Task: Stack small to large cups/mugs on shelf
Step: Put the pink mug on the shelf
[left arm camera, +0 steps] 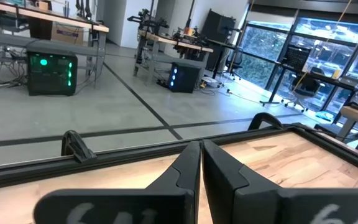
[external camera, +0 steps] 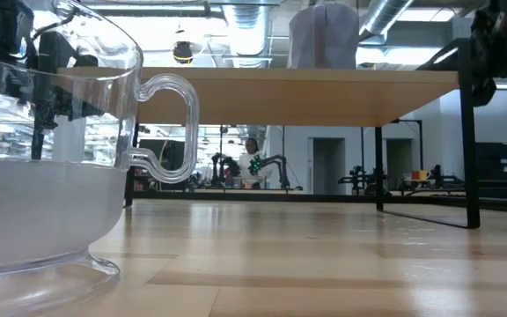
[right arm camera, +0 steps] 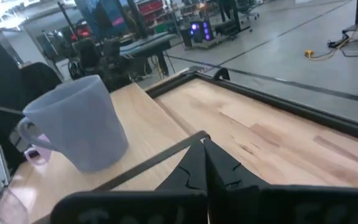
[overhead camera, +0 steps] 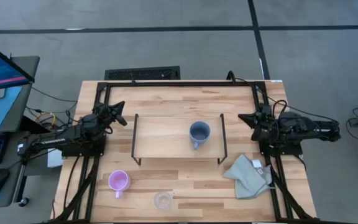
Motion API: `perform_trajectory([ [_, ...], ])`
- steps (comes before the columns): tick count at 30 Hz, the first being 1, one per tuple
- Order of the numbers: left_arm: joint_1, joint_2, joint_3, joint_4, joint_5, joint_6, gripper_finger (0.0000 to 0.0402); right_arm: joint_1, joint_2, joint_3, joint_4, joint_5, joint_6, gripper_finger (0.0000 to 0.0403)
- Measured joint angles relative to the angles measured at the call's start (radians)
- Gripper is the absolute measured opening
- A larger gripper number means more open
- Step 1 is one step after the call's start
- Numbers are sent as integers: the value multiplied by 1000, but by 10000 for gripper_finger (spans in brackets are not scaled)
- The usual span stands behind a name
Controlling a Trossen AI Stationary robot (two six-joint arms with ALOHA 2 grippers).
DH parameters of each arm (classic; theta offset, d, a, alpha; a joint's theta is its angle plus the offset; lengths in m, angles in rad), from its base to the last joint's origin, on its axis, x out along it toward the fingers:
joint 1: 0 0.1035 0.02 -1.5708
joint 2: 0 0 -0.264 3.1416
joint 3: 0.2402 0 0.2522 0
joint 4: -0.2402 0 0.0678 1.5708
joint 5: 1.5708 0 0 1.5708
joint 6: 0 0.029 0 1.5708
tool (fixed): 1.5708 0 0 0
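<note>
We found the blue mug (overhead camera: 199, 133) standing upright on the shelf (overhead camera: 160, 138), right of its middle, handle toward the front edge of the table (overhead camera: 185, 193). The pink mug (overhead camera: 119, 181) sat on the table in front of the shelf's left end, and the glass cup (overhead camera: 163, 200) stood just right of it, nearer the front edge. The left gripper (overhead camera: 119, 112) waited beside the shelf's left end and the right gripper (overhead camera: 247, 118) beside its right end, each with fingers pressed together and holding nothing. We judged the glass cup light, slick and breakable, best pinched gently across its rim; the mugs looked stiff and sturdier, suited to a grip over one wall. A cloth (overhead camera: 248, 175) lay off the shelf's right front corner.
</note>
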Motion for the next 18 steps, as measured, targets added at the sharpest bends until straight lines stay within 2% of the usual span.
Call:
perform_trajectory([
  [18,0,2,0,0,0,-6,7,0,-3,-61,50,-15,45,4],
])
